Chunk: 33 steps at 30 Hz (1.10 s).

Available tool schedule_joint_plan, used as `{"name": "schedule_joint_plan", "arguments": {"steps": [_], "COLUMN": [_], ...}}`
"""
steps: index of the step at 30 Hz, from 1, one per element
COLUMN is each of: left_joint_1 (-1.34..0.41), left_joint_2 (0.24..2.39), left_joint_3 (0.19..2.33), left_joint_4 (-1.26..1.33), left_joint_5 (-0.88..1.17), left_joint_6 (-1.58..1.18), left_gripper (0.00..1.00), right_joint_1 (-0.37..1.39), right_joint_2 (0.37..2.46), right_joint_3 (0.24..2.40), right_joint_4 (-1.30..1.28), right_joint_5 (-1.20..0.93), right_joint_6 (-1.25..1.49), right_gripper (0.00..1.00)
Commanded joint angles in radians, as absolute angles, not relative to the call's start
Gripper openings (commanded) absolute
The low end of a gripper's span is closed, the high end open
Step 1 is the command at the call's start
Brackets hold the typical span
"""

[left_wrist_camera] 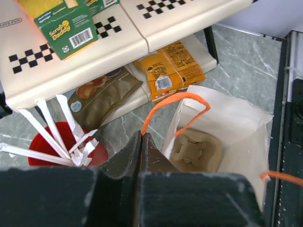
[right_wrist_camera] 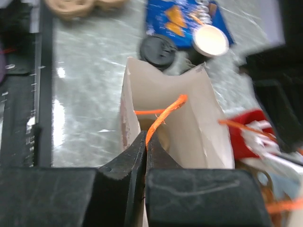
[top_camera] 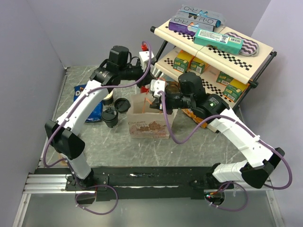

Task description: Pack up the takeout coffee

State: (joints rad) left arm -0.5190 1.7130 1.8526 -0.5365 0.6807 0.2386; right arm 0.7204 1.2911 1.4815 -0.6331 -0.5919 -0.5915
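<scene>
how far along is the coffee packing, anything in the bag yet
Early on. Done: the paper bag stands open with a cardboard cup tray inside. In hand: the left gripper and right gripper are each shut on one of the bag's orange handles. Left: the coffee cup and a black lid sit on the table outside the bag, not yet lidded or packed.

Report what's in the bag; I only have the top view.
Observer: Left wrist shows a cardboard cup tray at the bottom of the bag.
Operator: Check the right gripper's hold.
Observer: Right gripper is shut on an orange handle.
Operator: Next, the left.
Observer: Left gripper is shut on the other handle.
</scene>
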Motion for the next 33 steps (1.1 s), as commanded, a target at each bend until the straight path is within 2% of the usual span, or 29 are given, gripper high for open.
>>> {"name": "schedule_joint_plan", "arguments": {"steps": [1, 12, 24, 33], "left_joint_1": [-0.508, -0.469, -0.462, -0.462], "left_joint_2": [1.658, 1.543, 1.612, 1.644], "left_joint_3": [1.875, 1.904, 2.144, 2.194], "left_joint_4": [-0.502, -0.525, -0.480, -0.466], "left_joint_5": [0.776, 0.742, 0.707, 0.706], "left_joint_6": [0.209, 0.204, 0.160, 0.176], "left_gripper": [0.01, 0.01, 0.01, 0.01], "right_joint_1": [0.722, 0.723, 0.721, 0.723], "right_joint_2": [1.221, 1.158, 1.187, 1.195], "right_joint_3": [1.525, 1.580, 1.767, 1.793], "right_joint_4": [-0.560, -0.561, -0.557, -0.554], "right_joint_5": [-0.463, -0.482, -0.433, -0.434], "right_joint_6": [-0.534, -0.518, -0.574, -0.575], "right_gripper": [0.00, 0.00, 0.00, 0.00]}}
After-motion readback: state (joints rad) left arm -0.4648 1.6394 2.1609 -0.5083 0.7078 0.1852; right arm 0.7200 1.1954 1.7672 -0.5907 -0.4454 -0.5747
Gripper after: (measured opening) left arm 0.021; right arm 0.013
